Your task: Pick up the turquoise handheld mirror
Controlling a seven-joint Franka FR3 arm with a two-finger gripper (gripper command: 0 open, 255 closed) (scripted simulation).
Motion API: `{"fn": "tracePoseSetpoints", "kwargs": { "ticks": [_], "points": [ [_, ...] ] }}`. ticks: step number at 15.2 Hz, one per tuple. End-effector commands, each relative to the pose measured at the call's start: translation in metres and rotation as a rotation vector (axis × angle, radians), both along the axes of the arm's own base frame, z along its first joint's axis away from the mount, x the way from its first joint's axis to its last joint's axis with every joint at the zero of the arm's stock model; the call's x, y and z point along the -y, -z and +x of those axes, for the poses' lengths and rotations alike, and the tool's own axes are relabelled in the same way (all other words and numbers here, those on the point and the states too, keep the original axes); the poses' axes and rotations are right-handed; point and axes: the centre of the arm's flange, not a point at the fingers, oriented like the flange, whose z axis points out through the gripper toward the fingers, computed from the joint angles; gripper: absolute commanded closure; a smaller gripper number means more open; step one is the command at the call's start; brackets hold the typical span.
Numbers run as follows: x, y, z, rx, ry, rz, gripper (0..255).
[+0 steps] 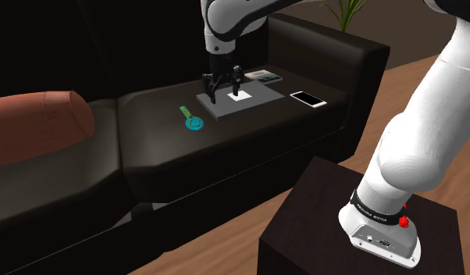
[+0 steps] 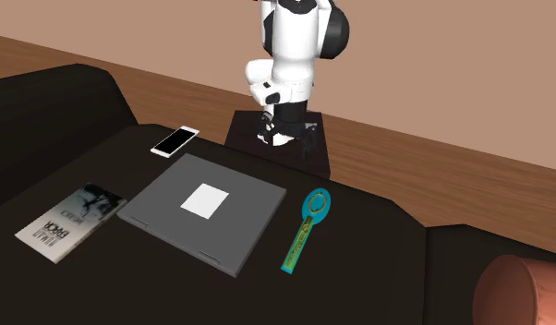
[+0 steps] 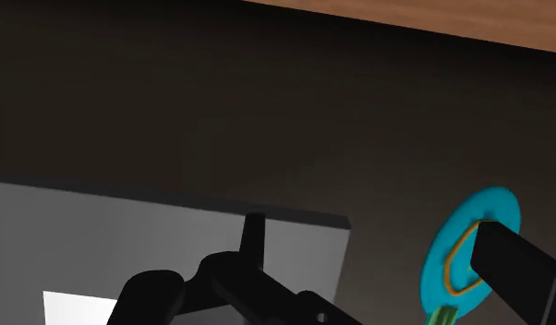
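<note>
The turquoise handheld mirror (image 1: 192, 119) lies flat on the dark sofa seat (image 1: 155, 148), its round head toward the seat's front edge and its green handle pointing to the back. In the second exterior view the mirror (image 2: 307, 228) lies just right of a flat grey slab (image 2: 156, 208). My gripper (image 1: 223, 89) hangs open over that grey slab (image 1: 218, 108), to the right of the mirror and apart from it. In the wrist view the gripper (image 3: 336, 295) holds nothing; the mirror's head (image 3: 465, 242) shows partly behind one finger (image 3: 516, 268).
On the seat there is a white phone (image 1: 308, 98) and a book (image 1: 264, 76) beyond the slab. A brown cushion (image 1: 38, 125) lies at the shoulder view's left. The sofa's arm (image 1: 335, 47) and back rise behind. The dark stand (image 1: 319, 226) sits on wooden floor.
</note>
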Motion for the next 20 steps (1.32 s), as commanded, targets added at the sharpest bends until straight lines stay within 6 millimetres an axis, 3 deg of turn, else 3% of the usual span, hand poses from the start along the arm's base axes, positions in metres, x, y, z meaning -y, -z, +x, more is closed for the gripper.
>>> {"fn": "tracePoseSetpoints", "kwargs": {
  "ticks": [1,12,20],
  "points": [
    [-0.009,0.01,0.024,-0.007,0.017,0.009,0],
    [-0.042,0.057,0.161,-0.04,0.104,0.055,0],
    [-0.043,0.098,0.166,-0.042,0.107,0.056,0]
  ]
}}
